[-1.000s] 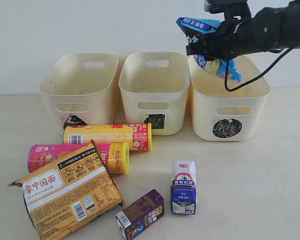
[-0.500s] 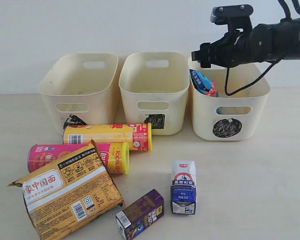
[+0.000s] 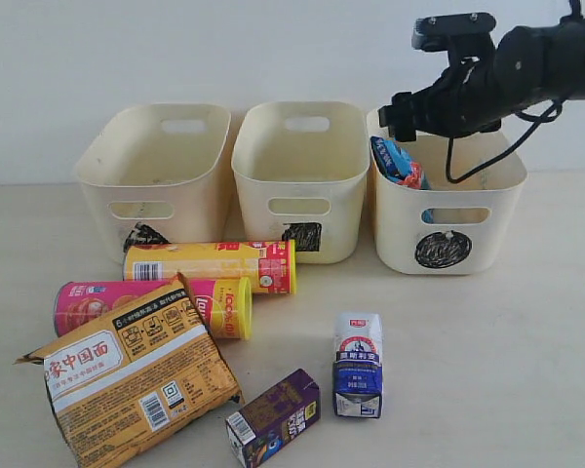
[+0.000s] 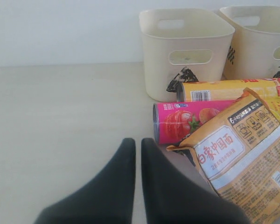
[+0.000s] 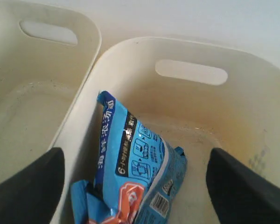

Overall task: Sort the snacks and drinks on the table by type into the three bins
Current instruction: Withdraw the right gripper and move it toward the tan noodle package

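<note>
My right gripper (image 3: 402, 115) (image 5: 135, 156) hangs open over the circle-marked bin (image 3: 448, 229), touching nothing. Below it the blue packet (image 3: 398, 162) (image 5: 135, 177) lies inside that bin, leaning on the wall nearest the middle bin. On the table (image 3: 507, 370) lie the yellow tube (image 3: 210, 265), the pink tube (image 3: 151, 304), the orange-brown packet (image 3: 127, 375), the white and blue carton (image 3: 358, 366) and the purple carton (image 3: 273, 417). My left gripper (image 4: 137, 142) is shut and empty, well above the table beside the pink tube (image 4: 186, 126) and the orange packet (image 4: 242, 163).
The triangle bin (image 3: 156, 175) and the square bin (image 3: 300, 175) stand in a row to the left of the circle bin, against the back wall. A black cable (image 3: 478, 161) loops from the right arm over the circle bin's rim.
The right gripper opened and let go of the blue packet, which dropped from above the rim into the circle bin. The left gripper has not moved.
</note>
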Robot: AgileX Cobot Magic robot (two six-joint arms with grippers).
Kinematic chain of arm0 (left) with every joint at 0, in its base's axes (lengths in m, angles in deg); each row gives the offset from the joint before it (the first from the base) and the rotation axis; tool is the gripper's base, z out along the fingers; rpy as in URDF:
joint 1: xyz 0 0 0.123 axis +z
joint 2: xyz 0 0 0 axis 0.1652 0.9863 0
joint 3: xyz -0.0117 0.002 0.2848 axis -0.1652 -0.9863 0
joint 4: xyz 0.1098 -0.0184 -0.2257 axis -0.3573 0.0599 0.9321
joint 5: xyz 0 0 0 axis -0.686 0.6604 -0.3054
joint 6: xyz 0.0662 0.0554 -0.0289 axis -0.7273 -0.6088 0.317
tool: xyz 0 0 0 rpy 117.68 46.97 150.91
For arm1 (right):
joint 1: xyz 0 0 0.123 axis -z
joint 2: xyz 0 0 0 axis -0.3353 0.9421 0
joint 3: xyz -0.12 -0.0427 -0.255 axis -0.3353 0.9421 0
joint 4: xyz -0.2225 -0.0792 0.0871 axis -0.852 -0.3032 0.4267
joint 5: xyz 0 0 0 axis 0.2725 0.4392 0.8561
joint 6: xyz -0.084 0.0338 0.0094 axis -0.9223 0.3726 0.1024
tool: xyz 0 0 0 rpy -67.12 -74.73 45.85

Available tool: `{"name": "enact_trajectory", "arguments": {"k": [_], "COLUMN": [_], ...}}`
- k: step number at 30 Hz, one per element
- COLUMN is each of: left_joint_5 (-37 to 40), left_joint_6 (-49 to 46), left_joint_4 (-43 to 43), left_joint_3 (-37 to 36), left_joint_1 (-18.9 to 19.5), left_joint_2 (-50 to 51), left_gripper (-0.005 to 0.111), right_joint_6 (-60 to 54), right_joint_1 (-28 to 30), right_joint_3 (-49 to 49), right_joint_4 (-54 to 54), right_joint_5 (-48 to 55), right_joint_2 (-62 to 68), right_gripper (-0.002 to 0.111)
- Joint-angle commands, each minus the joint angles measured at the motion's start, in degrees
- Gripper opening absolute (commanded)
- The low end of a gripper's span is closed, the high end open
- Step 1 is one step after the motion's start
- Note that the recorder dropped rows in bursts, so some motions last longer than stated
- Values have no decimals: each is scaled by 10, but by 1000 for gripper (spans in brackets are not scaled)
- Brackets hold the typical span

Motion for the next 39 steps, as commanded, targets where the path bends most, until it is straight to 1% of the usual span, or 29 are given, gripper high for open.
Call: {"name": "enact_trajectory", "arguments": {"k": [1,4,7,8,11,13,15,18,22,27,34,39], "left_joint_5": [-8,-8,-8,-8,-8,-8,-8,-8,-8,-10,-11,-11], "left_joint_6": [-1,-1,-1,-1,-1,-1,-1,-1,-1,-1,-1,-1], "left_joint_4": [-1,-1,-1,-1,-1,-1,-1,-1,-1,-1,-1,-1], "left_joint_3": [2,2,2,2,2,2,2,2,2,2,2,2], "left_joint_1": [2,2,2,2,2,2,2,2,2,2,2,2], "left_joint_2": [-2,-2,-2,-2,-2,-2,-2,-2,-2,-2,-2,-2], "left_gripper": [4,4,4,4,4,4,4,4,4,4,4,4], "right_joint_6": [-23,-38,-60,-68,-103,-128,-178,-281,-392,-444,-446,-454], "right_joint_1": [5,5,5,5,5,5,5,5,-3,-63,-157,-206], "right_joint_3": [-5,-5,-2,-2,-2,-1,4,19,64,113,154,158], "right_joint_4": [-5,-5,-5,-1,32,73,137,252,398,414,414,414], "right_joint_5": [77,145,206,229,289,326,361,407,432,402,358,314], "right_joint_2": [-60,-90,-114,-120,-134,-138,-141,-141,-141,-141,-139,-139], "right_gripper": [59,35,5,0,0,0,0,0,0,0,0,1]}}
